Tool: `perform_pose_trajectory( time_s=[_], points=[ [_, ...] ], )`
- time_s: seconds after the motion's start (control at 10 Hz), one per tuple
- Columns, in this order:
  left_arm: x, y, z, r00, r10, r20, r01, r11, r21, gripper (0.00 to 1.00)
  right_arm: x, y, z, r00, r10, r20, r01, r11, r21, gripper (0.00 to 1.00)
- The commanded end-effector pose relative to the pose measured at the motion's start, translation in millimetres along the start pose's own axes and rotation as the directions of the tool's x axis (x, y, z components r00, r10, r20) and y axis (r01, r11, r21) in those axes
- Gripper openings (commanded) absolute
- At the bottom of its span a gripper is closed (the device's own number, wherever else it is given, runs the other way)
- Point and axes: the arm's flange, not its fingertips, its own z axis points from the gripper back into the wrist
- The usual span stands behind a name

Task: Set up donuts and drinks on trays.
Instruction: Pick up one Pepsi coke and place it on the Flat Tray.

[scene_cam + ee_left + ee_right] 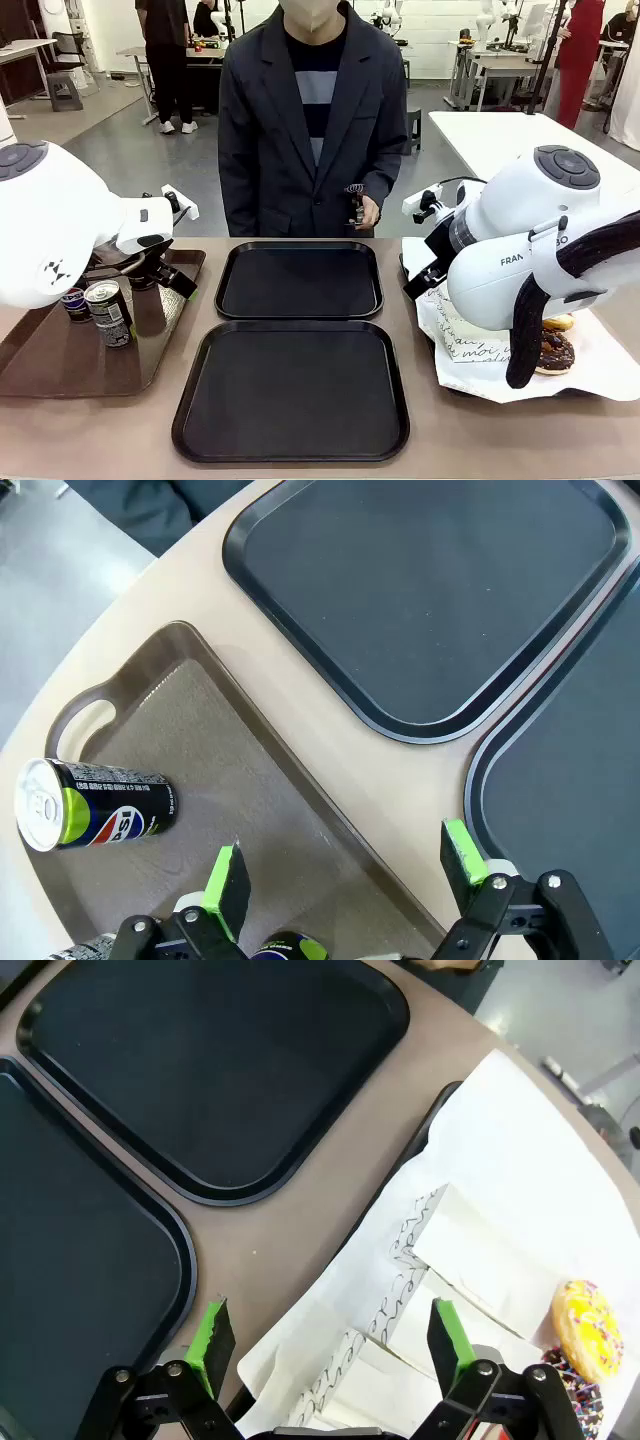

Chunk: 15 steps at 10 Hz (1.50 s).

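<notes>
While my left gripper (342,855) hangs spread wide over the brown tray (250,780) at nine o'clock, the drinks (108,312) stand upright on that tray. The two black trays (300,392) lie mid-table, one at twelve o'clock of the other. At three o'clock my right gripper (330,1320) gapes, pinching nothing, above lettered paper sleeves (400,1360); the donuts (588,1328) sit at its four o'clock.

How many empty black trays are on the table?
2. One black tray lies nearest the robot; the other tray sits behind it, toward the person. A dark edge under the white paper may be a third.
</notes>
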Motion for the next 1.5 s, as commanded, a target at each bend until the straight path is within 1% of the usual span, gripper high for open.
perform_pose_trajectory(
  time_s=[0.0,1.2,1.3,1.4],
  points=[
    [0.0,-0.1,0.0,1.0,0.0,0.0,0.0,1.0,0.0,1.0,0.0,0.0,0.0,1.0,0.0,0.0,0.0,1.0,0.0,1.0],
    [0.0,0.0,0.0,1.0,0.0,0.0,0.0,1.0,0.0,1.0,0.0,0.0,0.0,1.0,0.0,0.0,0.0,1.0,0.0,1.0],
    [-8.1,-1.7,19.2,1.0,-0.021,-0.011,0.021,1.0,0.004,1.0,-10.7,9.0,14.9,0.999,0.012,-0.048,-0.013,1.0,-0.023,1.0],
    [-22.2,-7.7,44.0,0.999,-0.029,-0.023,0.028,0.998,-0.055,1.0,-26.8,17.2,38.8,0.996,0.012,-0.091,-0.009,0.999,0.033,1.0]
  ],
)
